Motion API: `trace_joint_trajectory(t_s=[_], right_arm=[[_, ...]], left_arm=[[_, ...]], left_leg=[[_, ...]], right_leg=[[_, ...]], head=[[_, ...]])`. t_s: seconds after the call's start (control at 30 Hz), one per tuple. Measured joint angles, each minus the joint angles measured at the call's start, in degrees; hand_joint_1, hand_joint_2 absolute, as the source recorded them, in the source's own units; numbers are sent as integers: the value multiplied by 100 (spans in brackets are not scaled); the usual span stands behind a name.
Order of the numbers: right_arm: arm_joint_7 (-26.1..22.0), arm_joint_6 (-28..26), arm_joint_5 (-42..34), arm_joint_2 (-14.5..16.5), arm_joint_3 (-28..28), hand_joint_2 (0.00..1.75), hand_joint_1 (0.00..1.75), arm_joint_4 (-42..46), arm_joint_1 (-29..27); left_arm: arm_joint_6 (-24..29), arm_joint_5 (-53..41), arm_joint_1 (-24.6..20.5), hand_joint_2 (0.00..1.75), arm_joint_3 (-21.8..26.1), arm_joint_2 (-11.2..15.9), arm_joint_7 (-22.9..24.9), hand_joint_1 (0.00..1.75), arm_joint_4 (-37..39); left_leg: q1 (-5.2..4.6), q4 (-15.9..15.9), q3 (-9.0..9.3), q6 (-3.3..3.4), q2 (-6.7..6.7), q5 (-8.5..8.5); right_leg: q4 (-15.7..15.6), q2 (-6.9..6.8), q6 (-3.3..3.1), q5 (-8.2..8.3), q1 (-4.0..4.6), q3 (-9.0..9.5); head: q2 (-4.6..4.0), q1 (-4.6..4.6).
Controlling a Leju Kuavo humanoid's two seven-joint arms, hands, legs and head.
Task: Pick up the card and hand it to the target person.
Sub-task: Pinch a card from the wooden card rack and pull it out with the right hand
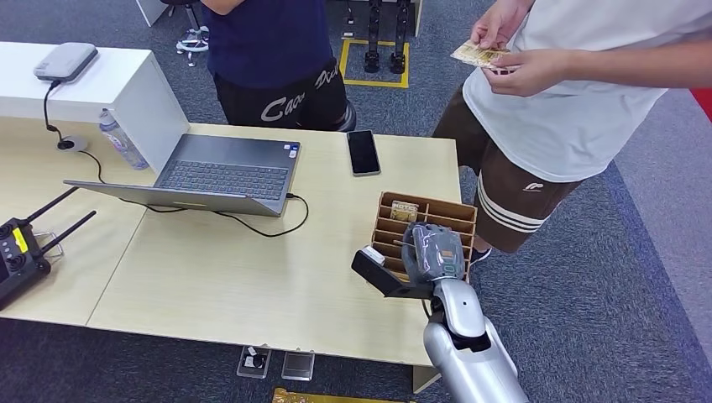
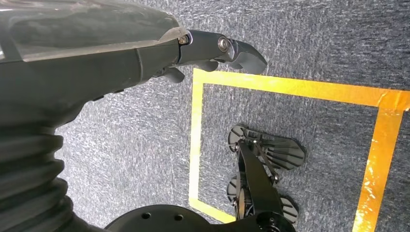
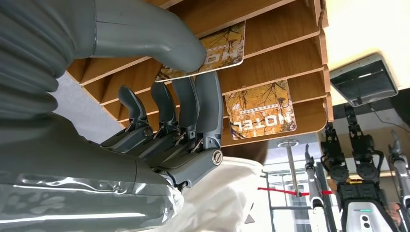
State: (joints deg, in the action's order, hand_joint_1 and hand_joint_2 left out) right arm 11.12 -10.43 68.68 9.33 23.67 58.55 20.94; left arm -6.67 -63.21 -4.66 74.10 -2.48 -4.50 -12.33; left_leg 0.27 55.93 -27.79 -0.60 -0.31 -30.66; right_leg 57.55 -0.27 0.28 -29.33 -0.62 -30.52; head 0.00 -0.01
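Thumb (image 3: pixel 159 41) on card (image 3: pixel 220 48), wrist view.

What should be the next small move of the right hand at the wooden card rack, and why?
Probably close the thumb and fingers on the nearer card and draw it out of its slot. The right hand is already at the wooden rack, its thumb lies over that card, and the fingers sit just beneath, though a firm pinch is not evident.

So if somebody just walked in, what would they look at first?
Probably the right robot hand reaching into the wooden card rack at the table's near right corner, thumb and fingers closing on a yellow hotel card. Next, the person in the white shirt beside the table, already holding another card. An open laptop sits mid-table.
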Motion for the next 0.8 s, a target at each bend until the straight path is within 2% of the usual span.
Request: trace_joint_trajectory(t_s=[0.27, 0.8], right_arm=[[-146, -46, -325, -42, 2, 175, 136, 151, -16], [-155, -122, -415, -406, 1, 175, 136, 2191, -179]], left_arm=[[58, 14, 3, 175, 7, 0, 78, 0, 0], [68, 13, 7, 175, 19, 9, 26, 0, 0]], left_leg=[[0, 0, -1, 0, 0, 0], [0, 0, -2, 0, 0, 0]], right_leg=[[0, 0, 0, 0, 0, -1], [0, 0, 0, 0, 0, -3]], head=[[0, 1], [0, -3]])
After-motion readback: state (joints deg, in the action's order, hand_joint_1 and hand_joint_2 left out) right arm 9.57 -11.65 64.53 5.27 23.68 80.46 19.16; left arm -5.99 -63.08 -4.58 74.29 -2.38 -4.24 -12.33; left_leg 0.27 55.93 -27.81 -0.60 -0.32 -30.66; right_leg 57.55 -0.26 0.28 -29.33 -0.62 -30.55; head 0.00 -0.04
